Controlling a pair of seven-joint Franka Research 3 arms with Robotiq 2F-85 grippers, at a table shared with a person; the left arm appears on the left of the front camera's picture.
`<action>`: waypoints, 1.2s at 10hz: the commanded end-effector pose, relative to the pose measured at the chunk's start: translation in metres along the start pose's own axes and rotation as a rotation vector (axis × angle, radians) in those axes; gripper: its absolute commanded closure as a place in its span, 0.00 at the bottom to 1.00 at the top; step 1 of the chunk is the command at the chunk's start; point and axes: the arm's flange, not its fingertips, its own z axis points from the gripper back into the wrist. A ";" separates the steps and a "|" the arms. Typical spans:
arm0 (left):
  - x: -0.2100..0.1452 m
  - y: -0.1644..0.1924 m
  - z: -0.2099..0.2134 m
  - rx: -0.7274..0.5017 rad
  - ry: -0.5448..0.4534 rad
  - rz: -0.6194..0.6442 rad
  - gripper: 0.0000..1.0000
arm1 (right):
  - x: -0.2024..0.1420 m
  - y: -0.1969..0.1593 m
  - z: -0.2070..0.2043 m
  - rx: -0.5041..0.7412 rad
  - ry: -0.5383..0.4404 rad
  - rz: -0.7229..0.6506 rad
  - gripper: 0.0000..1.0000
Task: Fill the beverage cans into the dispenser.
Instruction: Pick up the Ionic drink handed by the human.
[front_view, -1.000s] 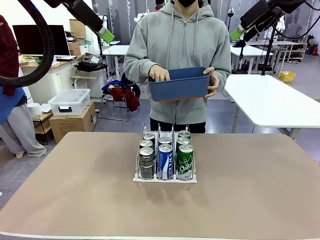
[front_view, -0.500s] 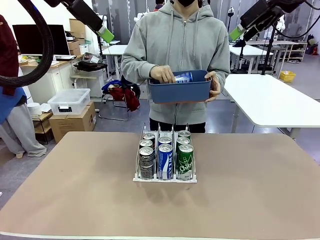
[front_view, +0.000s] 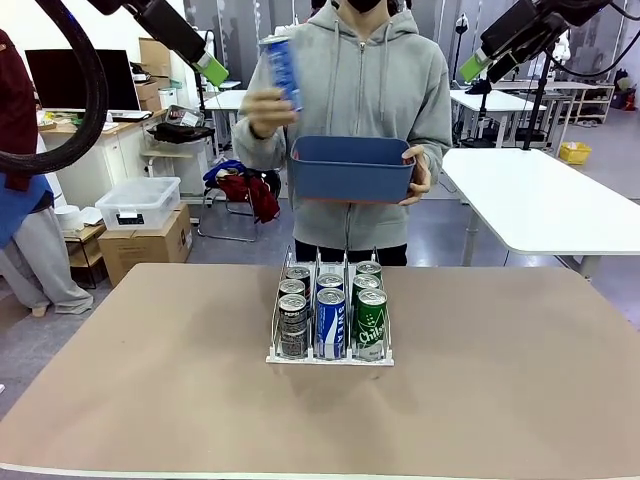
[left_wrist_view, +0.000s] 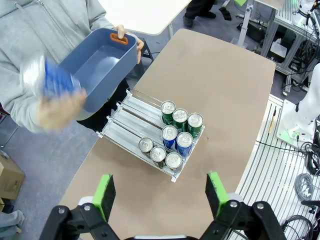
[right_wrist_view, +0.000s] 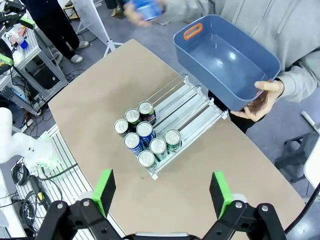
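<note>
Tan surface (front_view: 150, 400) carries the dispenser (front_view: 300, 359) near its middle, with cans (front_view: 330, 320) part-filling the lanes at the robot's end. Beyond it the person's hand (front_view: 263, 108) holds a blue can (front_view: 281, 70) up beside the bin (front_view: 352, 175), which looks like a handover. Left gripper (left_wrist_view: 160, 189) and right gripper (right_wrist_view: 162, 189) hang high, jaws wide and empty. Next, one must reach for that can, grip it, then feed the shorter middle lane.
</note>
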 end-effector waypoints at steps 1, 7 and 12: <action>-0.002 0.001 0.000 -0.005 -0.001 0.004 0.04 | 0.000 0.000 0.000 0.000 -0.002 0.001 0.00; -0.002 0.001 0.000 -0.005 -0.001 0.004 0.04 | 0.000 0.000 0.000 0.000 -0.002 0.001 0.00; -0.002 0.001 0.000 -0.005 -0.001 0.004 0.04 | 0.000 0.000 0.000 0.000 -0.002 0.001 0.00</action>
